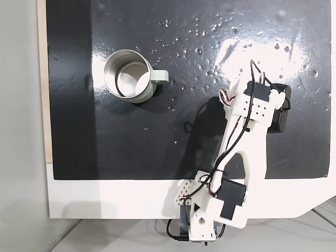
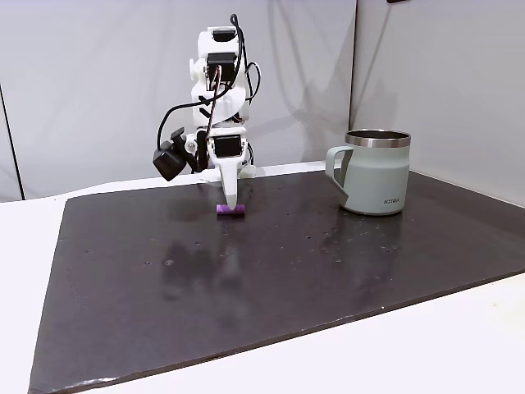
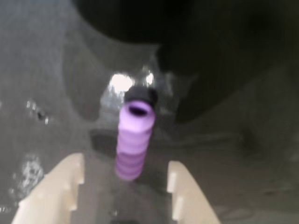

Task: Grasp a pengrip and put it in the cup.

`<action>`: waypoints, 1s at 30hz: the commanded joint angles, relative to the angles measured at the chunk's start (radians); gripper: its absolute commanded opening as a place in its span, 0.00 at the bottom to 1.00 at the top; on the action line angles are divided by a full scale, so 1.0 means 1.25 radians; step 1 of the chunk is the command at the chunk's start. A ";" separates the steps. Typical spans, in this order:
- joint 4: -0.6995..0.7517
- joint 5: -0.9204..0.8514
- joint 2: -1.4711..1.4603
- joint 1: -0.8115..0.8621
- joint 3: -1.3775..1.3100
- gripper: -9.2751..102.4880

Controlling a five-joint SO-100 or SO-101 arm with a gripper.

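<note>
Pincer down at the mat now, fingers apart, and I've got the pengrip lying lengthwise in the gap between them in the wrist view, its open end pointing away from me. No finger touches it as far as I can tell; there's dark mat visible on both sides of the lilac tube. From the side fixed view the pincer tip sits right at the pengrip, which rests flat on the black mat.

So I'd call this the reach finished and the grasp itself not yet made. Next I need to close squarely on the ribbed tube without nudging it out, then lift.

Cup stands upright, well off to the right of the pincer in that side view, handle turned toward the arm; the top-down fixed view shows the cup with nothing inside. Nothing lies between pincer and cup. The steel rim is what I must clear on the carry.
</note>
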 commanded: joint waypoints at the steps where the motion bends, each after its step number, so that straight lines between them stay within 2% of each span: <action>1: -0.001 -0.005 -0.042 0.020 -0.070 0.29; 11: 0.012 -0.007 -0.142 0.017 -0.131 0.28; 20: 0.016 -0.016 -0.150 0.016 -0.134 0.10; 27: 0.033 -0.015 -0.137 0.012 -0.136 0.08; 30: 0.061 -0.006 -0.044 -0.005 -0.123 0.08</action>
